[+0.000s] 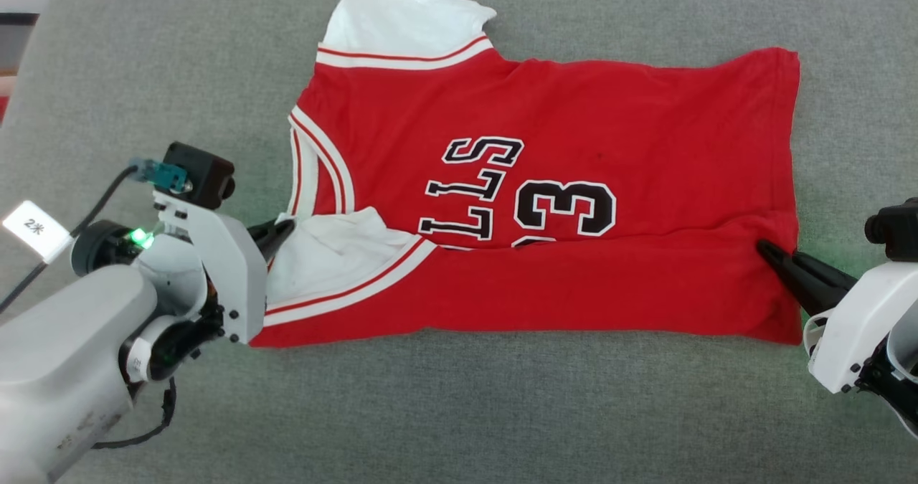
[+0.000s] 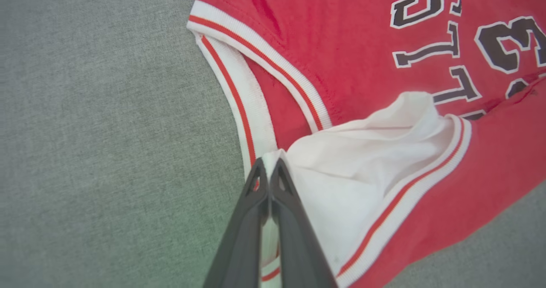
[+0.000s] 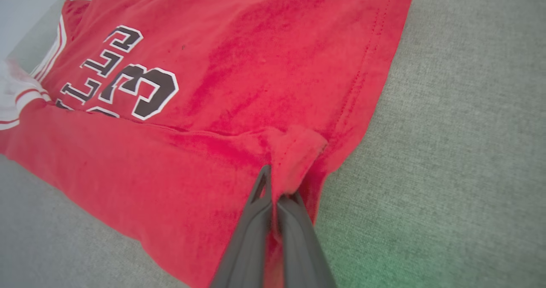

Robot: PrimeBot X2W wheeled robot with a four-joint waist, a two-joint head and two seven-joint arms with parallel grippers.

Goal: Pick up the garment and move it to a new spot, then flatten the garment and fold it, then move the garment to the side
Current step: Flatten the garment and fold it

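– T-shirt (image 1: 545, 111) placement, from the head view?
– Spread on the grey cushion (image 1: 502, 412), long axis running side to side. The collar is to the robot's left of the chest lettering (image 1: 566, 208) and the hem to its right. The near edge is folded up over the lettering's lower part. The left gripper (image 1: 283, 229) sits on the collar side of the lettering, the right gripper (image 1: 767, 249) on the hem side.
– Left wrist view?
– Left gripper (image 2: 268, 164): jaws closed, pinching the edge of the white sleeve (image 2: 362, 160) beside the striped collar trim (image 2: 260, 59), well apart from the lettering (a thin bite, I'd judge).
– Right wrist view?
– Right gripper (image 3: 277, 185): jaws closed on a bunched tab of red hem (image 3: 298, 147), on the far side from the lettering.
– What could go wrong?
– Slippage, most likely. Each pinch holds little cloth, so a sharp tug could free it and let the fold drop. Uneven pulls would skew the fold line, and the loose sleeve might crumple underneath.
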